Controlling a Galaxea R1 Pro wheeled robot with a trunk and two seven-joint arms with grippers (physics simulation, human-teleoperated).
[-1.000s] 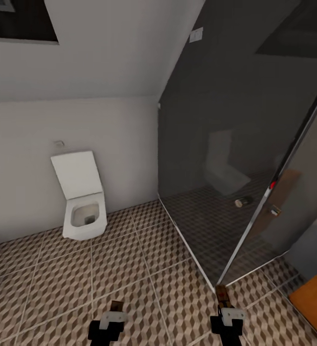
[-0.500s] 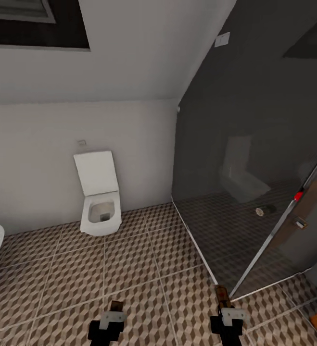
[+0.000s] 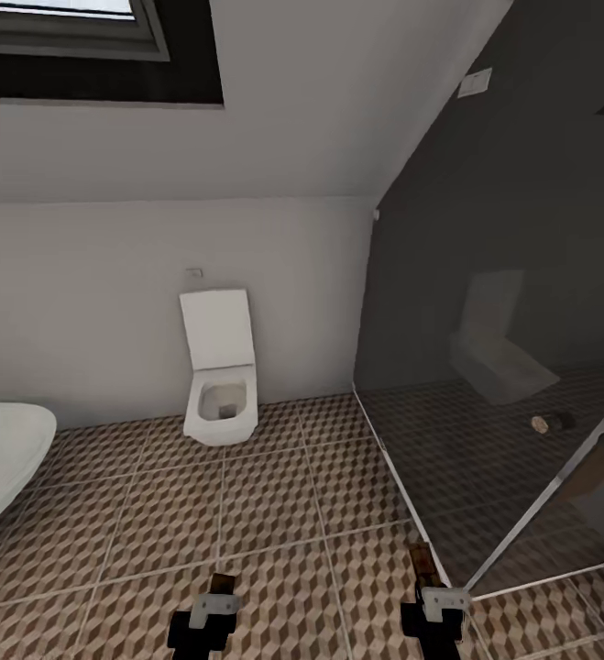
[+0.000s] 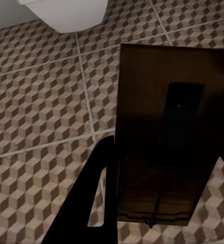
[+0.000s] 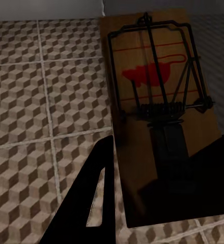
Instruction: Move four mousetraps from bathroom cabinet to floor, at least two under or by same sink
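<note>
Brown mousetrap (image 5: pixel 163 112), red print, in R claw (image 3: pixel 422 583).

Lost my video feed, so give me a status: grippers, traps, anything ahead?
Left gripper shut on a mousetrap. Right gripper shut on a second mousetrap. Over bathroom floor; sink in sight on the left. Toilet ahead, glass shower screen close beside the right gripper.

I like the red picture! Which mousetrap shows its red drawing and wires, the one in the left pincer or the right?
The mousetrap in the right pincer: its red mark and wire spring face the camera. The mousetrap in the left pincer shows its top side in dark shadow.
</note>
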